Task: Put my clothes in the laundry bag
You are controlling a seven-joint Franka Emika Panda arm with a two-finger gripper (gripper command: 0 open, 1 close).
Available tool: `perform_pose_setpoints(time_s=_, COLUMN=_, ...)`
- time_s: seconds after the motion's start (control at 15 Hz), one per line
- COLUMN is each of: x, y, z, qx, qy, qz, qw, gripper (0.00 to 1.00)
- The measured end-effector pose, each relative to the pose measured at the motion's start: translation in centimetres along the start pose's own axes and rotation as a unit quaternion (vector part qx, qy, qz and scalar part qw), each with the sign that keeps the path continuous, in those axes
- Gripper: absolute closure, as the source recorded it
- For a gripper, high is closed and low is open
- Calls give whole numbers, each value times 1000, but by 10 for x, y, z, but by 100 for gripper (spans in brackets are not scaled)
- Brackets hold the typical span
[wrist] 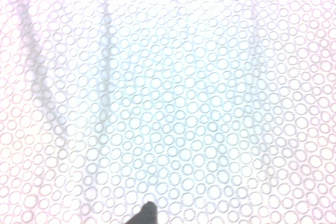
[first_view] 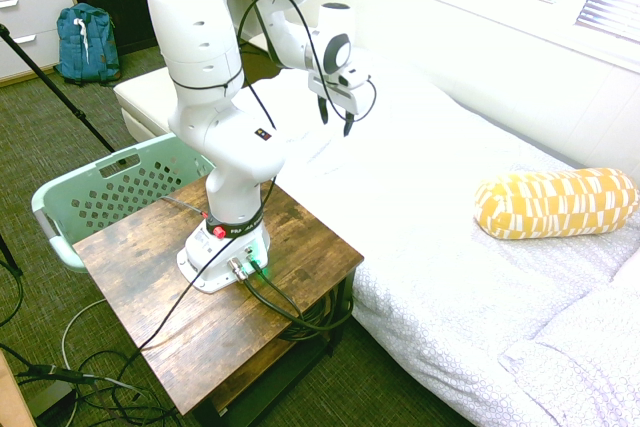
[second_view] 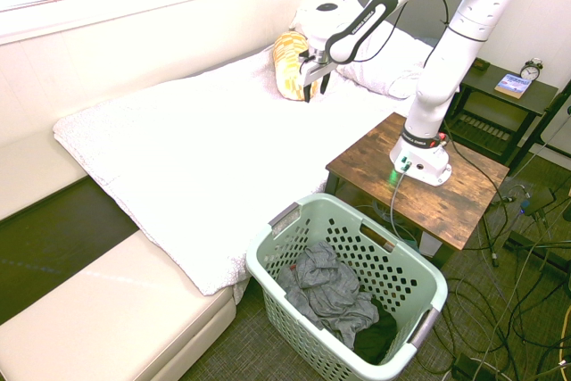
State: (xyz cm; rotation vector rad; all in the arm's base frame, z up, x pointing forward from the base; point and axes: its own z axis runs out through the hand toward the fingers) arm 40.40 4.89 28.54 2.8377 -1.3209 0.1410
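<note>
Bed [second_view: 196, 158]: white cover printed with small rings, running along the wall under the window; the wrist view shows only this cover, with soft creases.
Basket [second_view: 406, 256]: mint green, perforated sides, standing on the floor at the foot-end corner of the bed, just beside the counter.
Clothes [second_view: 328, 294]: grey-blue bundle lying crumpled inside the basket, with a darker piece beside it toward the basket's near corner.
Hand [first_view: 335, 119]: pointing down above the bed's cover, near the bed edge that faces the counter; the two dark fingers [first_view: 323, 110] stand apart and nothing is between them.
Pillow [first_view: 556, 203]: yellow patterned bolster lying on the bed toward the head end, well apart from the hand.
Counter [first_view: 190, 307]: dark wooden top, set against the bed's side, carrying the arm's base.
Backpack [first_view: 87, 42]: blue, on the floor by a white drawer unit, well apart from the basket.
</note>
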Motion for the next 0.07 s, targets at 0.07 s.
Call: perform_pose_setpoints(time_s=0.07, x=23, y=15, z=2, qx=6, qy=-5, qz=15, qw=1000, gripper=0)
